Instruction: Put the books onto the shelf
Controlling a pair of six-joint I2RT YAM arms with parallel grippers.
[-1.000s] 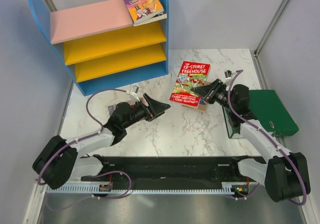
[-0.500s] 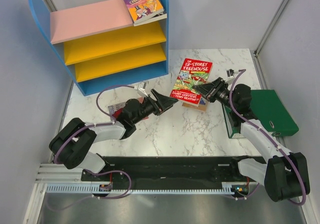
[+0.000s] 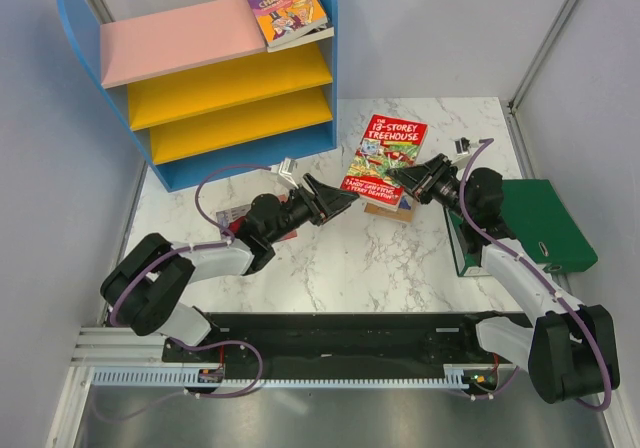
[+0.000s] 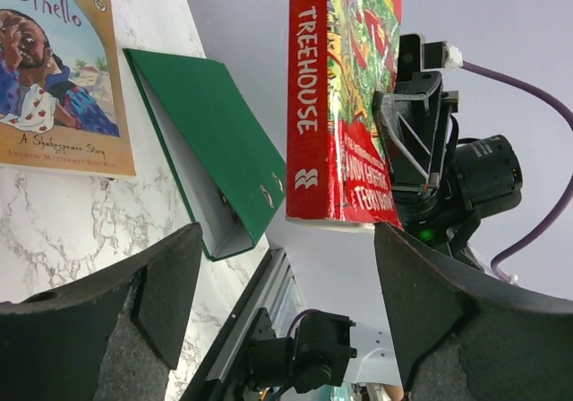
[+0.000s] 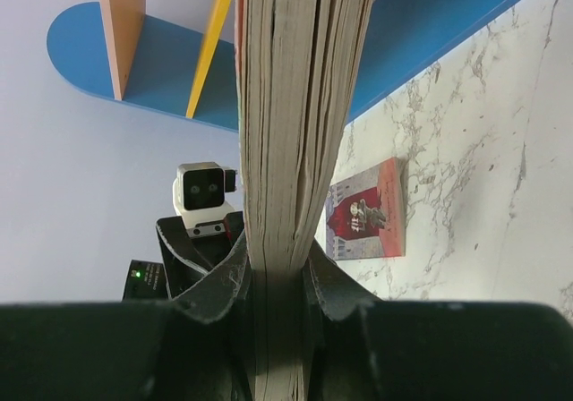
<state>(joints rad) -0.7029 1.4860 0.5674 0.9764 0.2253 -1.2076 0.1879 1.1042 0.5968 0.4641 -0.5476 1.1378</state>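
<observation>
Left gripper (image 3: pixel 343 199) has advanced across the marble bench (image 3: pixel 400 258) toward the red "Treehouse" paperback (image 3: pixel 383 161). Its jaws are apart but narrowing, not yet touching the book. Right gripper (image 3: pixel 408 180) stays clenched on the book's page edge, holding it raised, well apart from the blue-sided tiered shelf (image 3: pixel 215 78). Judged: handover pending.

A robotics lab cell: plain white walls (image 3: pixel 430 28) enclose a marble-patterned table (image 3: pixel 380 263).
</observation>
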